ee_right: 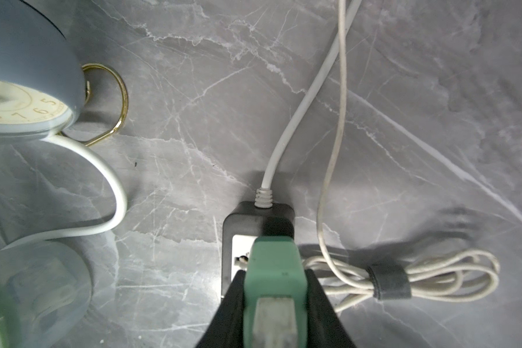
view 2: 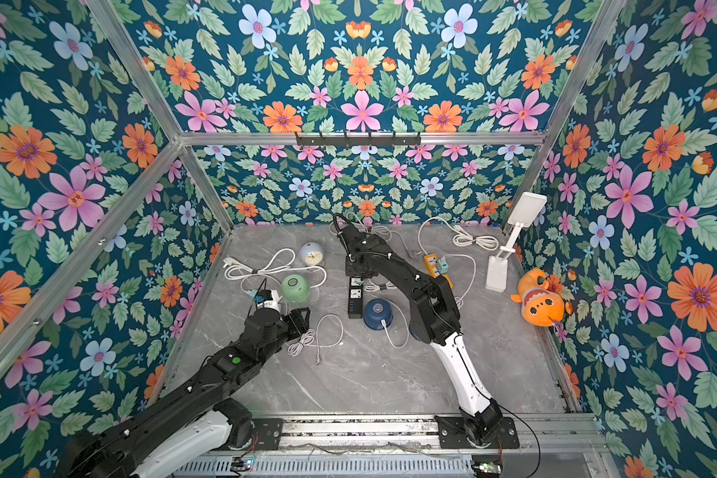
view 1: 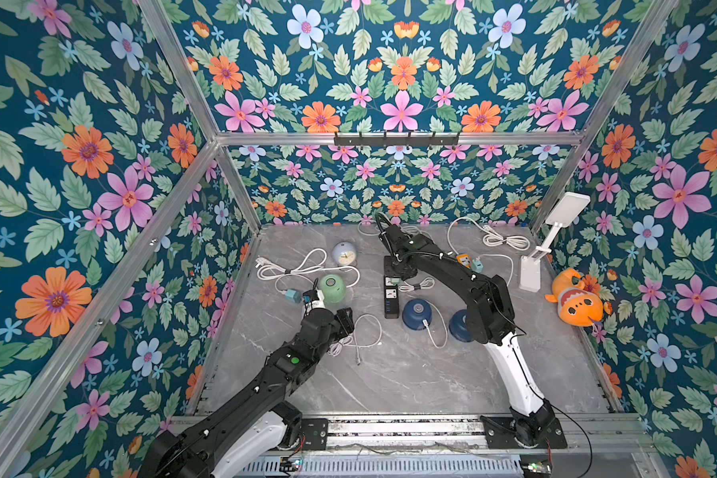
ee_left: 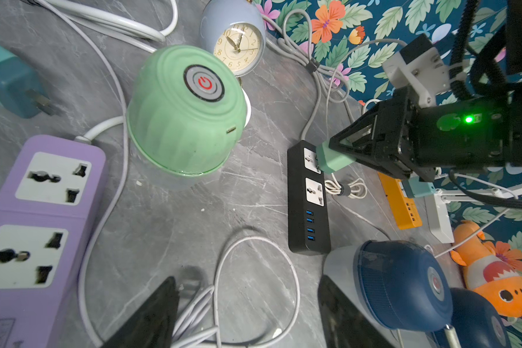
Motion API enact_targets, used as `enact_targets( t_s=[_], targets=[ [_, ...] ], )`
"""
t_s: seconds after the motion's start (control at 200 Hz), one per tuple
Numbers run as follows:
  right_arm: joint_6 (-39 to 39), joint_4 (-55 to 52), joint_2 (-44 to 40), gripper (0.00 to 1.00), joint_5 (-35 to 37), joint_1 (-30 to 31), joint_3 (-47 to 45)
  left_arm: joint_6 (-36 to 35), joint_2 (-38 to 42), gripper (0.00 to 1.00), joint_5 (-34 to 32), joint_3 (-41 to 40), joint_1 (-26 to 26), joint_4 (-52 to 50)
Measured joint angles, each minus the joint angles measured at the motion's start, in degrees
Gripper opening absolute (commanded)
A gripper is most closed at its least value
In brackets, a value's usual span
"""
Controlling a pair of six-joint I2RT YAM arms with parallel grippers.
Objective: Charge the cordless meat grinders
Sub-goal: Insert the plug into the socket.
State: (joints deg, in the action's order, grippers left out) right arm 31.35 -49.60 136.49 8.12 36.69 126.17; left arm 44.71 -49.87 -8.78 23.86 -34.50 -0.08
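Three cordless meat grinders stand on the marble table. The mint green grinder (view 1: 332,287) (ee_left: 184,111) is at mid left. One navy grinder (view 1: 417,313) (ee_left: 404,283) has a white cable plugged into its side. The second navy grinder (view 1: 459,327) is partly hidden behind my right arm. My right gripper (ee_right: 273,280) is shut on a mint green charger plug (ee_left: 333,156), held at the top socket of the black power strip (view 1: 391,298) (ee_right: 253,223). My left gripper (ee_left: 246,283) hangs open above a loose white cable (ee_left: 253,241) (view 1: 365,335), holding nothing.
A pale blue alarm clock (view 1: 344,253) stands behind the green grinder. A purple power strip (ee_left: 36,217) and teal adapter (view 1: 292,296) lie by my left gripper. An orange power strip (view 1: 464,260), white desk lamp (view 1: 530,269) and orange plush fish (view 1: 576,298) sit at the right.
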Motion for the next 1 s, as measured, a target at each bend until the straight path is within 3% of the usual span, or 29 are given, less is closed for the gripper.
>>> enact_targets(
  t_s=[0.53, 0.74, 1.0],
  targets=[
    [1.66, 10.4, -3.21, 0.0, 3.06, 0.98, -12.22, 0.17, 1.42, 0.75, -0.07, -0.57, 0.0, -0.85],
    [0.96, 9.27, -2.67, 0.0, 2.54, -0.17, -10.16, -0.11, 1.6, 0.84, -1.77, 2.23, 0.55, -3.91],
    [-3.23, 8.94, 0.2, 0.0, 2.4, -6.8, -4.2, -3.45, 0.74, 0.85, -5.05, 7.96, 3.15, -10.56]
  ],
)
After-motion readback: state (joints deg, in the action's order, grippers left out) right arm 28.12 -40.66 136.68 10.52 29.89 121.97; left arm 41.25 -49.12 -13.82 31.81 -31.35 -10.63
